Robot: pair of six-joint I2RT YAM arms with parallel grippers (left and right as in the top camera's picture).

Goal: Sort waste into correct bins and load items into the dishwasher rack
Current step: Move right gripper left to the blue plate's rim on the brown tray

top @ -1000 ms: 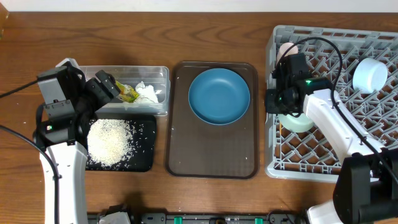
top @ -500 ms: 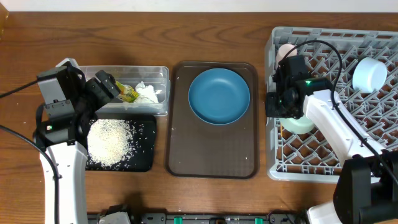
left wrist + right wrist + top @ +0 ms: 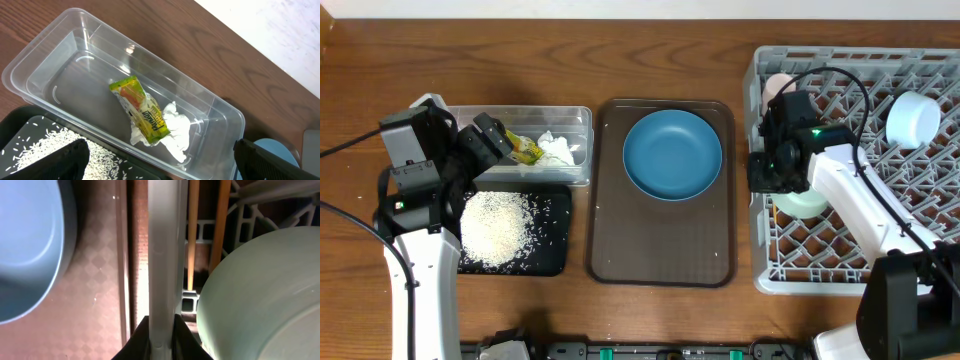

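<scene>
**Right end effector clamped on the rack wall; left one open over the tub**

From overhead, the right arm reaches in from the lower right across the dishwasher rack [image 3: 860,60]. The right end effector [image 3: 772,172] is at the rack's left wall, its fingers hidden under the wrist. The right wrist view settles it: the dark fingers [image 3: 136,342] press the grey wall from either side, gripping it. That view alone shows the two chopsticks [image 3: 192,230] side by side inside the rack, just beside the mint-green bowl [image 3: 255,295]. Beyond the wall the blue plate [image 3: 30,245] sits on the brown serving tray [image 3: 100,290]. Only the overhead view shows the pink cup [image 3: 778,85] at the rack's far left corner and the pale blue cup [image 3: 914,120] toward its right.

The left arm stands at the left of the worktop [image 3: 670,60], bent toward the clear tub [image 3: 570,120]. Its wrist view shows the left end effector [image 3: 160,157] with fingers wide apart, holding nothing, above the tub's near rim. In the tub the yellow-green wrapper [image 3: 142,115] lies with its lower end over the crumpled tissue [image 3: 175,135]. Rice [image 3: 500,228] is spread in the black tray [image 3: 552,255], just beside the tub.
</scene>
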